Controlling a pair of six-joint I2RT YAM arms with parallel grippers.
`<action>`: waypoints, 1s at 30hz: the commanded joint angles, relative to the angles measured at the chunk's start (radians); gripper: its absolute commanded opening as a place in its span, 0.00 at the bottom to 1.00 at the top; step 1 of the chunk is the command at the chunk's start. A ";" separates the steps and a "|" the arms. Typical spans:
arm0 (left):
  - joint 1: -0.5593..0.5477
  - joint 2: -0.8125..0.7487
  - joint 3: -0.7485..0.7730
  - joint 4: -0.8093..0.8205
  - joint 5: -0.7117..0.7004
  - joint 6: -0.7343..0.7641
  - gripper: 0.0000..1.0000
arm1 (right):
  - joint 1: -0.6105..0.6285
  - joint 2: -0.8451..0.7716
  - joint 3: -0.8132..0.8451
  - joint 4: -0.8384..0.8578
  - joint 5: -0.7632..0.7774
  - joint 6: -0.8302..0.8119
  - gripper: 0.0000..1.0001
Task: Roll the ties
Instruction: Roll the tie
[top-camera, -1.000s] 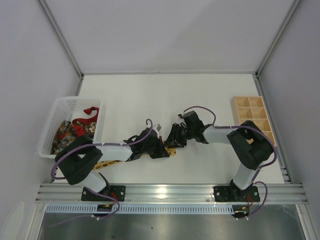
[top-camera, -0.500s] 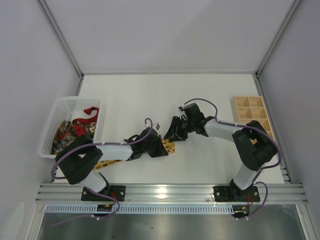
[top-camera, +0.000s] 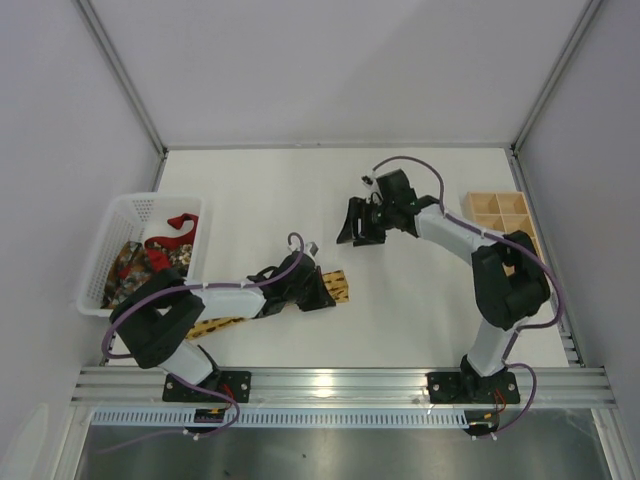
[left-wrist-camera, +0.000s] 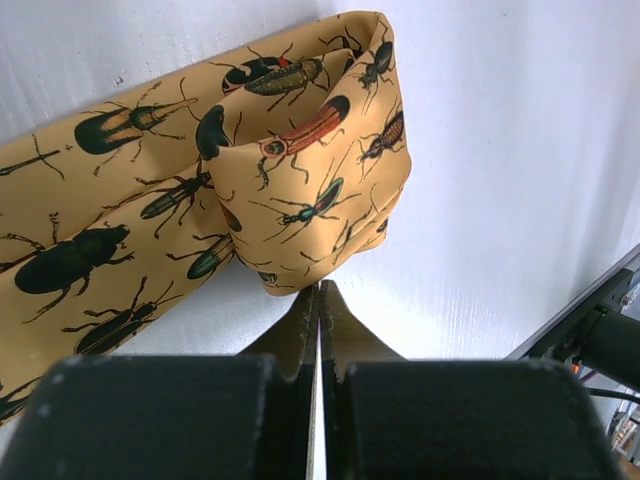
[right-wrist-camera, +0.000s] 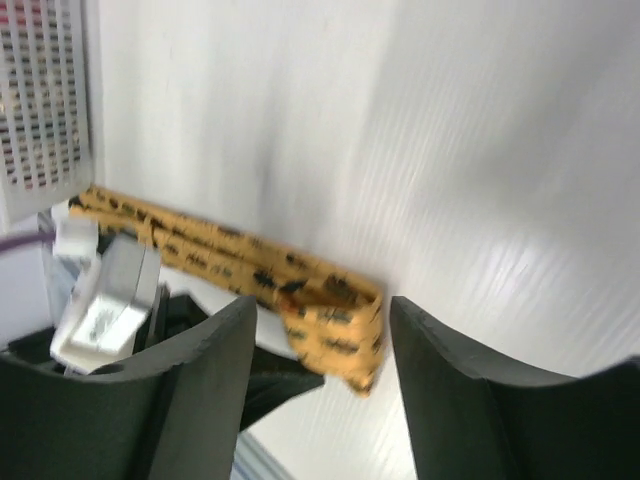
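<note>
The yellow-gold tie (top-camera: 338, 286) with a beetle print lies on the white table, its end folded into a loose roll (left-wrist-camera: 300, 170); the rest runs back under my left arm (top-camera: 215, 327). My left gripper (top-camera: 322, 297) is shut, its tips (left-wrist-camera: 320, 292) right at the roll's near edge with no fabric seen between them. Well behind the roll and apart from it, my right gripper (top-camera: 357, 232) is open and empty. Its blurred wrist view looks down on the tie (right-wrist-camera: 330, 310) between the fingers. A red tie (top-camera: 178, 222) and a dark patterned tie (top-camera: 128, 262) lie in the basket.
A white plastic basket (top-camera: 120, 210) stands at the table's left edge, also seen in the right wrist view (right-wrist-camera: 45, 100). A wooden tray with compartments (top-camera: 505, 225) sits at the right edge. Purple cables loop over both arms.
My right gripper has let go of the roll, opened wider and pulled back and to the right, away from it. The left gripper has stayed shut at the roll.
</note>
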 joint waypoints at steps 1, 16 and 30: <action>0.007 -0.001 0.042 0.007 -0.016 0.015 0.00 | -0.037 0.109 0.146 -0.076 0.016 -0.132 0.60; 0.010 0.009 0.060 -0.015 -0.036 0.020 0.00 | 0.087 0.369 0.296 -0.126 0.096 -0.230 0.17; 0.015 -0.011 0.059 -0.038 -0.067 0.028 0.01 | 0.119 0.215 0.045 -0.125 -0.044 -0.227 0.17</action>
